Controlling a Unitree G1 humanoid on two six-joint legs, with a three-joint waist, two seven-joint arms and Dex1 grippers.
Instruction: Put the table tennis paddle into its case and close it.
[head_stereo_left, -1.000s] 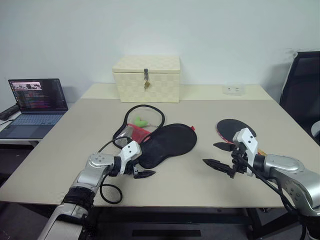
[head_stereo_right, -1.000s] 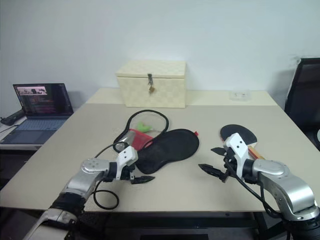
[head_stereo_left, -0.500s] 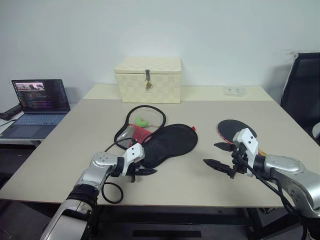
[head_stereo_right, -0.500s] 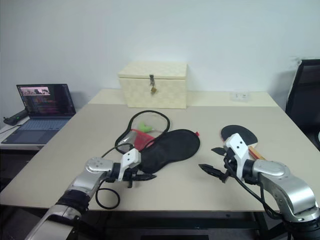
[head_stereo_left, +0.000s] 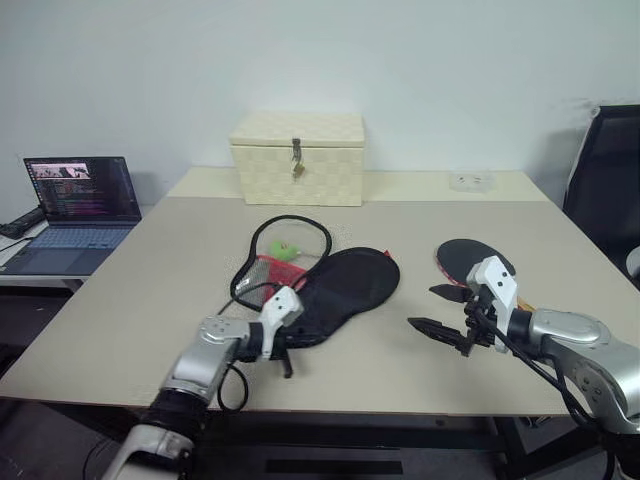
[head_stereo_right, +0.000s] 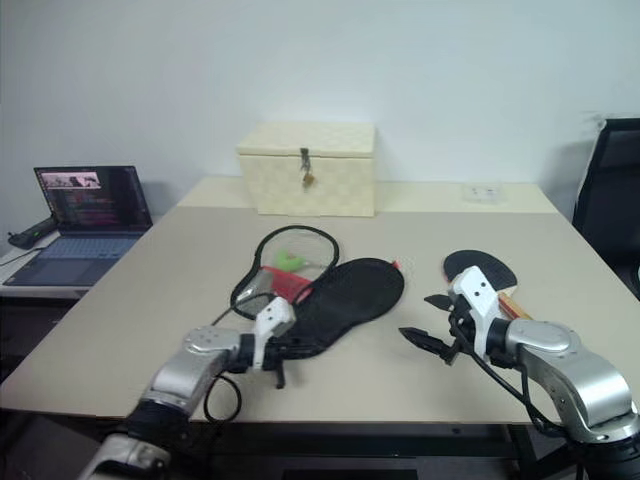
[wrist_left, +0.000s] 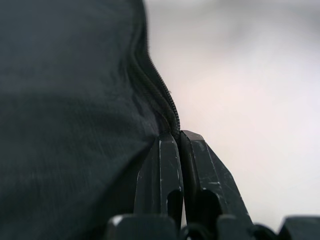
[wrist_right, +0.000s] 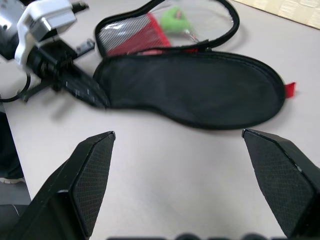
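My left gripper (wrist_left: 178, 137) pinches the case (head_stereo_left: 340, 290) edge at centre frame. My right gripper (head_stereo_left: 438, 311) hangs spread wide, lower right, near the table tennis paddle (head_stereo_left: 466, 258).

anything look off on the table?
Nothing damaged or spilled. The soft black zip case lies unzipped and splayed open, its mesh flap folded back. The black-faced table tennis paddle lies apart, outside it. The left gripper is shut on the case's zipper edge.

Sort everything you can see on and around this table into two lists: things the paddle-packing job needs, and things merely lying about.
Needed for the job:
- table tennis paddle
- case, lying open
- left gripper, shut on the case's edge
- right gripper, open

Just lying about:
- cream woven box
- laptop
- small white item at the far edge
- black chair
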